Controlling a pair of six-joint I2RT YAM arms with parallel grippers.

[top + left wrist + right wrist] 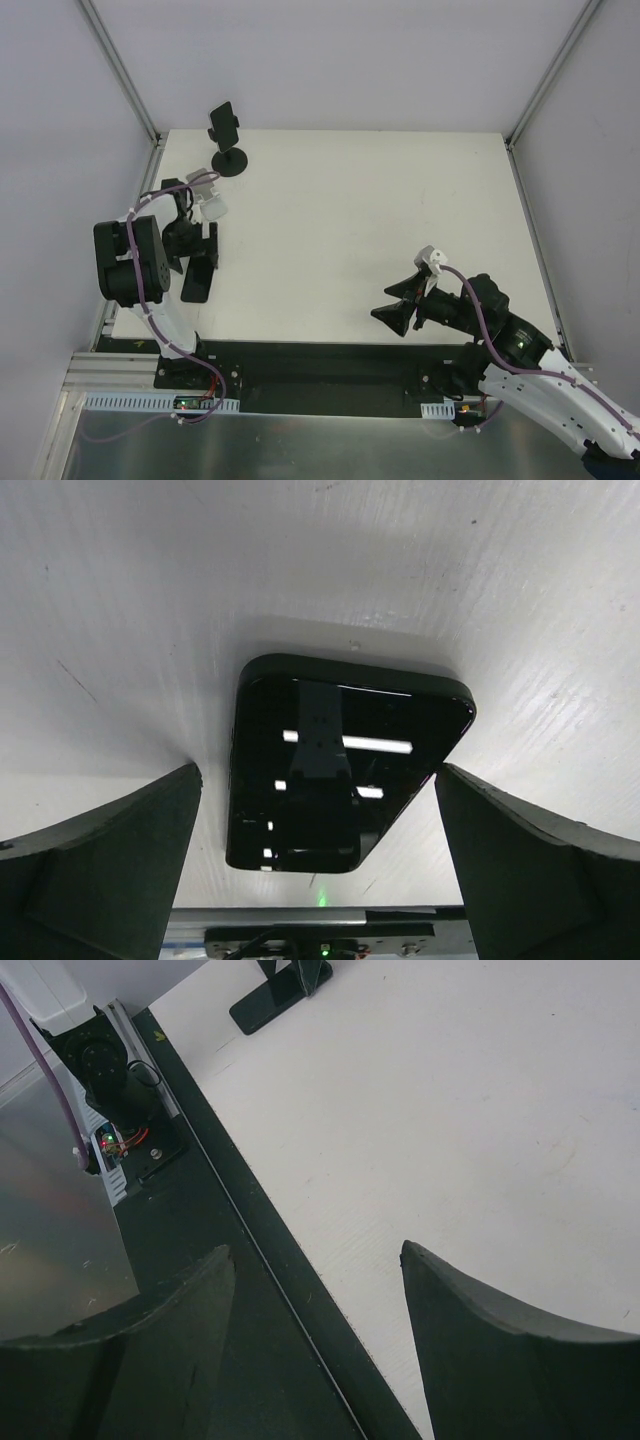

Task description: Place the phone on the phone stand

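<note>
Phone (340, 770) black, glossy, lying flat.

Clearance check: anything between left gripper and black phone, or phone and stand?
Nothing visible. Open left gripper brackets the flat glossy black phone; only bare white table separates it from the black round-based phone stand.

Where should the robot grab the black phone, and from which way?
By its two long side edges, from straight above. The phone lies flat on the table, so only its thin edges offer a grip, and the open left gripper has a finger on each side.
</note>
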